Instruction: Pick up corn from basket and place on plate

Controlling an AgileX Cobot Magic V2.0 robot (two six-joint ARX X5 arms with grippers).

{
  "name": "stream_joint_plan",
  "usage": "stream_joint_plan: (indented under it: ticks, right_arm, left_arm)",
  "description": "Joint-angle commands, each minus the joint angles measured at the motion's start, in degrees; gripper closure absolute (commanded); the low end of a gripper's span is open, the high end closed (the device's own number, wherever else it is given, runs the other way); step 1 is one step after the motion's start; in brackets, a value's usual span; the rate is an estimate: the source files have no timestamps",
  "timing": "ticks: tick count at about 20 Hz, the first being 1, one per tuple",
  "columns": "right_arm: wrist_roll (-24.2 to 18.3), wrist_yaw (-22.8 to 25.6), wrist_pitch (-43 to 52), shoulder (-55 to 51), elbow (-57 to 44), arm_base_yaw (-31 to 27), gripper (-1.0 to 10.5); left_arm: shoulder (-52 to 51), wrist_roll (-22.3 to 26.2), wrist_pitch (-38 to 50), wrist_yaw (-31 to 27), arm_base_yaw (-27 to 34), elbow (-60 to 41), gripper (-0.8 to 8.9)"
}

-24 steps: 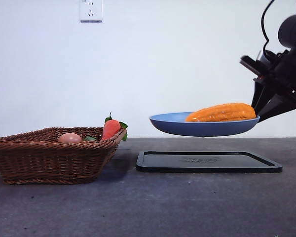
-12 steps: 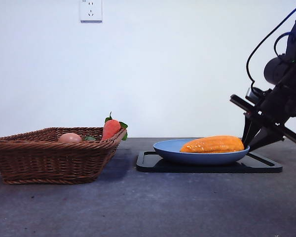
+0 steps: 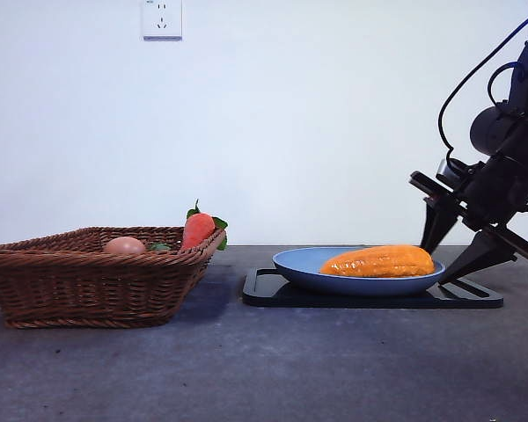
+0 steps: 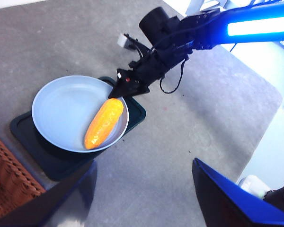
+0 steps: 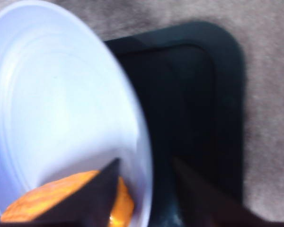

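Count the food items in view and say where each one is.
3. The corn lies on the blue plate. The carrot and the egg sit in the basket. More may be hidden below its rim.

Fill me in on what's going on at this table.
The corn lies in the blue plate, which sits on the black tray. The right tool is at the plate's rim, open, one jaw over it and one outside. The left tool hangs high above, open and holding nothing. The basket holds a carrot and an egg.
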Motion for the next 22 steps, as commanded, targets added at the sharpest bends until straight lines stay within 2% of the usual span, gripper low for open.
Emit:
stream_joint_plan:
  ticks: [1, 8, 12, 14, 17, 22]
  right_arm:
    - [-1.2, 0.3, -0.5, -1.2, 1.4, -0.5, 7.0]
    - [-4.7, 0.0, -4.9, -10.5, 1.4, -1.6, 7.0]
    - [-9.6, -0.1, -13.2, -18.8, 1.4, -1.2, 7.0]
    - [-13.4, 0.1, -18.3, -23.6, 1.4, 0.0, 7.0]
    - [-16.3, 1.9, -24.5, -30.2, 1.4, 2.6, 7.0]
    - [-18.0, 6.4, -31.6, -39.9, 1.4, 8.0, 7.3]
  left_arm:
    - [0.1, 0.6, 0.0, 0.0, -0.3, 1.3, 4.88]
    - [0.1, 1.8, 0.0, -0.1, 0.2, 1.3, 4.88]
    - [0.1, 2.8, -0.5, -0.6, 0.7, 1.3, 4.88]
    - [0.1, 3.3, -1.2, -0.6, 1.2, 1.3, 4.88]
    - [0.1, 4.0, -2.5, -0.6, 2.1, 1.3, 4.88]
    - [0.1, 5.4, -5.1, -0.6, 3.5, 1.3, 4.91]
